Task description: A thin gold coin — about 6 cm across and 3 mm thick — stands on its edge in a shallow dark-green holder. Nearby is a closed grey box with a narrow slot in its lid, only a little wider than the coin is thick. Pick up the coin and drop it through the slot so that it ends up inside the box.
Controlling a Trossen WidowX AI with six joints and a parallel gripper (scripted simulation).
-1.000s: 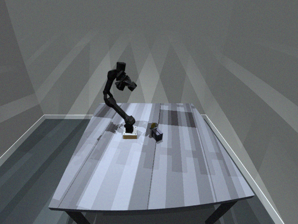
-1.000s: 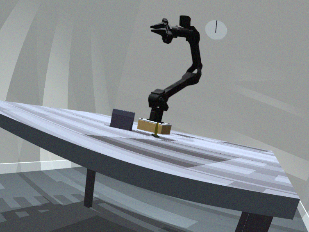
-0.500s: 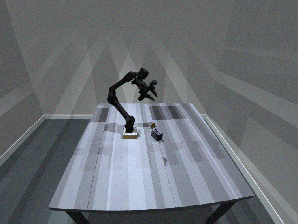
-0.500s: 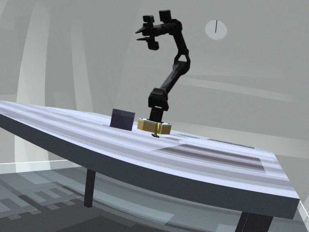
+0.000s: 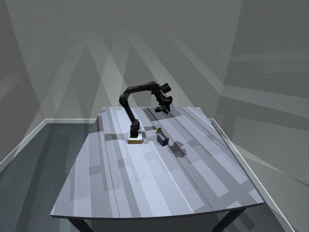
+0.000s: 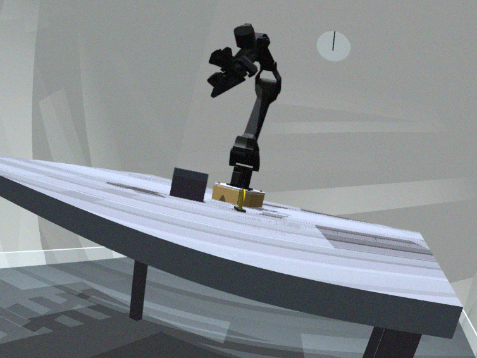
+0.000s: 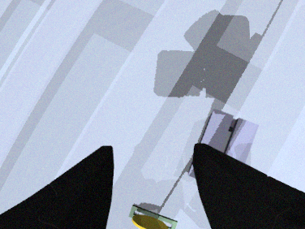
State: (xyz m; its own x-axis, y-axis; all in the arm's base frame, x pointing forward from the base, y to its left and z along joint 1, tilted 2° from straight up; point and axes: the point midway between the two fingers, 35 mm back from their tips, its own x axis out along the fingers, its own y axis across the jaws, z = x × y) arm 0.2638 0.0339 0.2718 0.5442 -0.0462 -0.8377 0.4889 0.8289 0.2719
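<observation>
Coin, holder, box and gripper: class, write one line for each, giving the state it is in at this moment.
Coin: standing on edge in its holder, not gripped.
Holder: resting on the table, coin in it.
Box: closed, slot in the lid, beside the holder.
Gripper: high above the table, fingers partly open, holding nothing.

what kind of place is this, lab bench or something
Likely a bare robot test cell, not a lived-in room: one black arm bolted to a striped table, only a gold coin in its holder and a slotted grey box on it, with blank grey walls around.
</observation>
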